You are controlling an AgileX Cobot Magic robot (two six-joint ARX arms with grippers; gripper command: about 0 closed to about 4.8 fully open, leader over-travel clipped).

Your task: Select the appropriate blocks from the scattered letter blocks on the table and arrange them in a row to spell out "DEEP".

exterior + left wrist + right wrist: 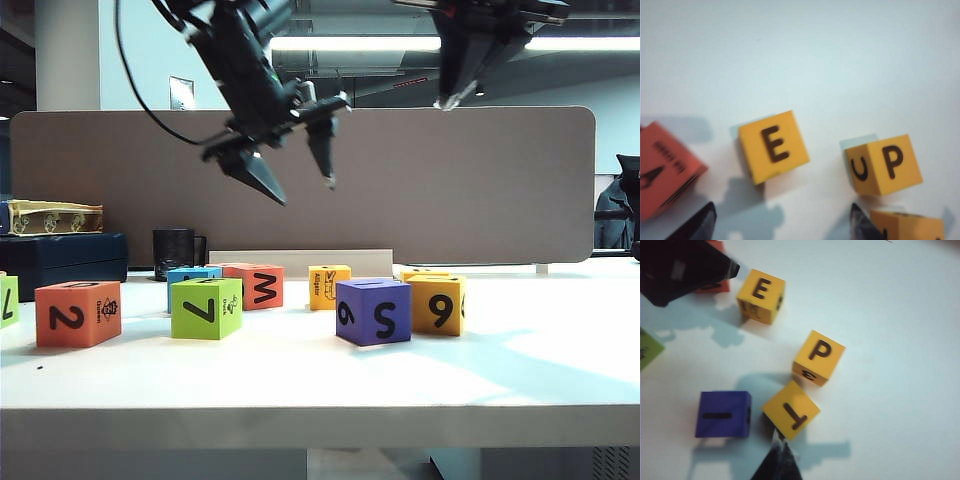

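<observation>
Orange cube [78,313] shows "2", green cube [206,308] "7", purple cube [373,311] "6" and "S"; yellow cubes [773,146] read "E" and "P".

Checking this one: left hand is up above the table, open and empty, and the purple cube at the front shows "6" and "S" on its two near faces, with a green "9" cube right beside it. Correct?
Not quite: the "9" cube beside the purple cube is yellow-orange, not green, as the exterior view shows. The rest holds: the left hand hangs open and empty above the table.
</observation>
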